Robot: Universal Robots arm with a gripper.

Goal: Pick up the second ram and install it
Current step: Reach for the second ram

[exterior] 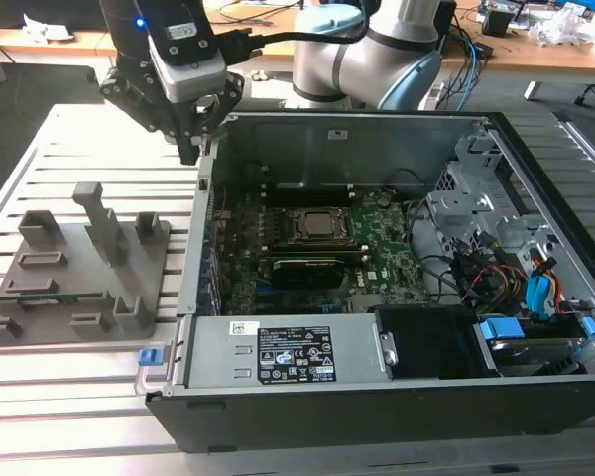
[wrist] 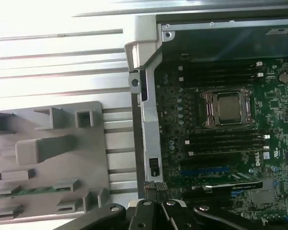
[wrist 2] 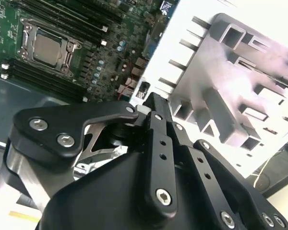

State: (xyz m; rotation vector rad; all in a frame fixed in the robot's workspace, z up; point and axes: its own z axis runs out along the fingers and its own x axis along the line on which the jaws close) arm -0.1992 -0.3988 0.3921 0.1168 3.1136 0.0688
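Open computer case [exterior: 377, 407] sits on a slotted metal desk [exterior: 79, 149], lid off, green motherboard [exterior: 387, 248] lying flat inside. The square metal-framed CPU socket [exterior: 317, 226] is near the board's middle, with dark memory slots running along two of its sides; whether any slot is filled cannot be told. On the exterior view's left of the case, just beside its wall, is a grey moulded holder [exterior: 89, 278] with upright posts and shallow pockets. The second ram [exterior: 52, 298] stands on its long edge in a long pocket of that holder, a thin green strip at the holder's edge farthest from the arm's base; in the first wrist view it shows as a narrow green stick [wrist: 31, 191] seated between two grey lips. The gripper [exterior: 191, 149] hangs above the case wall on the exterior view's left, over the seam between holder and case, pointing down. It is raised off both and well apart from the ram. In both wrist views the jaws look clenched together, fingertips meeting with nothing between them [wrist: 154, 187] [wrist 2: 153, 100]. The second wrist view has the holder [wrist 2: 230, 86] to one side of the fingers and the motherboard [wrist 2: 105, 48] with its socket [wrist 2: 48, 48] to the other. The first wrist view shows the same split: holder [wrist: 86, 143], case wall, then board [wrist: 182, 120] and socket [wrist: 228, 108]. A silver power supply box [exterior: 278, 352] sits along the case's near side.
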